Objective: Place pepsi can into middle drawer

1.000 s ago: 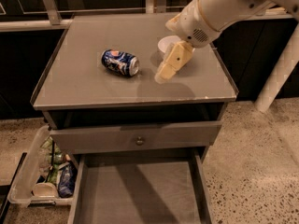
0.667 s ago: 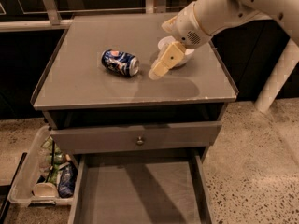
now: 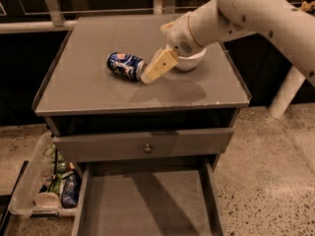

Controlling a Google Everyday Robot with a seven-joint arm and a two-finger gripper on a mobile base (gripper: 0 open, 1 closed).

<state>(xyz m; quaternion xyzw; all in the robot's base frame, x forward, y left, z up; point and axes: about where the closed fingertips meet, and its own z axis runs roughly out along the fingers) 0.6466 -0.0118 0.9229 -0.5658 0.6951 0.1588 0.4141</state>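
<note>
The pepsi can (image 3: 125, 65), dark blue with white and red marks, lies on its side on the grey cabinet top (image 3: 83, 90), left of centre. My gripper (image 3: 151, 75) hangs from the white arm reaching in from the upper right, and its tan fingertips are just right of the can's silver end, still held above it, not touching. The middle drawer (image 3: 147, 200) stands pulled out at the bottom, showing a bare grey floor and low side walls. A round white bowl (image 3: 192, 63) sits behind the gripper, partly hidden by the wrist.
A shut grey drawer front with a small round knob (image 3: 147, 148) sits above the open drawer. A clear plastic bin (image 3: 34, 186) of bottles and cans stands on the speckled floor at the left. A white post (image 3: 285, 95) stands at the right.
My gripper has moved left across the cabinet top, from beside the bowl to the can's right end. The can has not moved.
</note>
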